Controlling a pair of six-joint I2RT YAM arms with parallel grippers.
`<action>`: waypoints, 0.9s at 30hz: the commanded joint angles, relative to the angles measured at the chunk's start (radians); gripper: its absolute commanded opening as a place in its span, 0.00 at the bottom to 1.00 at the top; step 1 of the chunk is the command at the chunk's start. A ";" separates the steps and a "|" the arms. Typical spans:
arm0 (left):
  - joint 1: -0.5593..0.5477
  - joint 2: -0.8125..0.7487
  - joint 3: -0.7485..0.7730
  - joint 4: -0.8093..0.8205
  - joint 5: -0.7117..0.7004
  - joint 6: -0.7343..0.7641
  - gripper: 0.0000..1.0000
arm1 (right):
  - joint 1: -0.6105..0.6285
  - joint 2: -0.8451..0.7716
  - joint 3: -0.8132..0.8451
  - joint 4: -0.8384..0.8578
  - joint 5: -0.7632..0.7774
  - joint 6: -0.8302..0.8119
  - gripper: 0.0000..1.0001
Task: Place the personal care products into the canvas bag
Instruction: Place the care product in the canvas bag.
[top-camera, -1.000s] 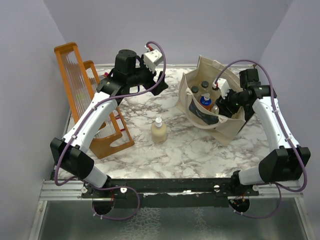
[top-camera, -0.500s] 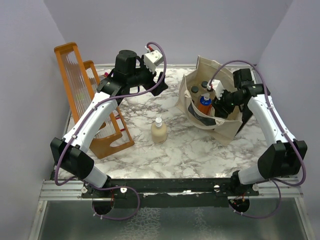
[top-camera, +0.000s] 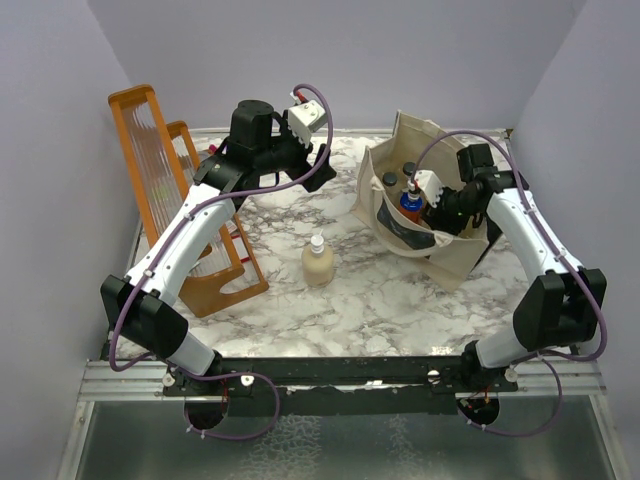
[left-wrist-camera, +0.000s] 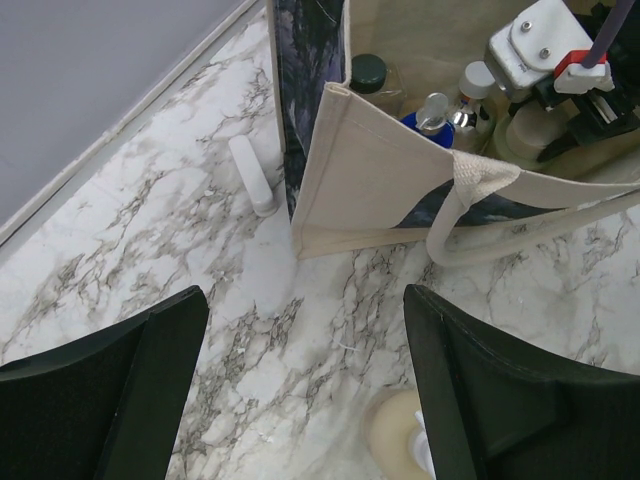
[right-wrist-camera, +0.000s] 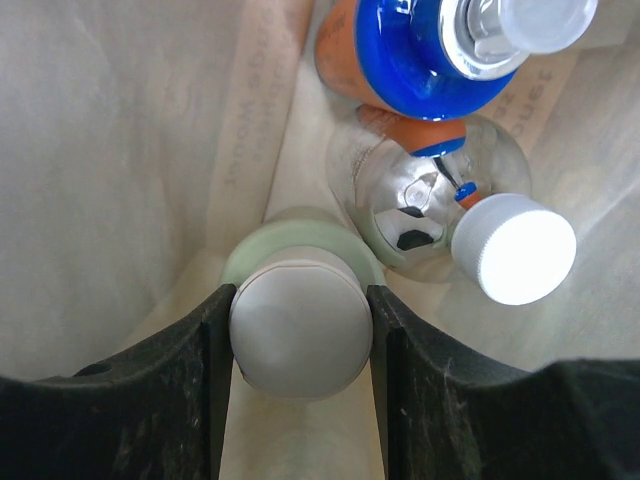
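The canvas bag stands open at the right, and also shows in the left wrist view. My right gripper is down inside it, shut on the cream cap of the olive-grey bottle. Beside that bottle in the bag are the orange bottle with blue cap and the clear bottle with white cap. Two black-capped bottles stand at the bag's far side. The beige pump bottle stands on the table, outside the bag. My left gripper is open and empty, high above the table left of the bag.
The orange wooden rack stands along the left side. A small white tube lies on the marble next to the bag's dark panel. The bag's loop handle hangs over its near side.
My right gripper has moved lower into the bag with the olive-grey bottle in it. The left arm has not moved.
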 joint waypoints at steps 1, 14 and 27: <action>-0.012 -0.018 -0.009 0.009 0.031 0.009 0.82 | 0.004 0.019 -0.002 0.070 0.076 -0.013 0.10; -0.012 -0.035 -0.023 -0.001 0.024 0.025 0.82 | 0.003 0.043 -0.030 0.107 0.110 0.019 0.35; -0.012 -0.040 -0.026 -0.001 0.025 0.029 0.82 | 0.002 -0.001 -0.018 0.105 0.111 0.037 0.76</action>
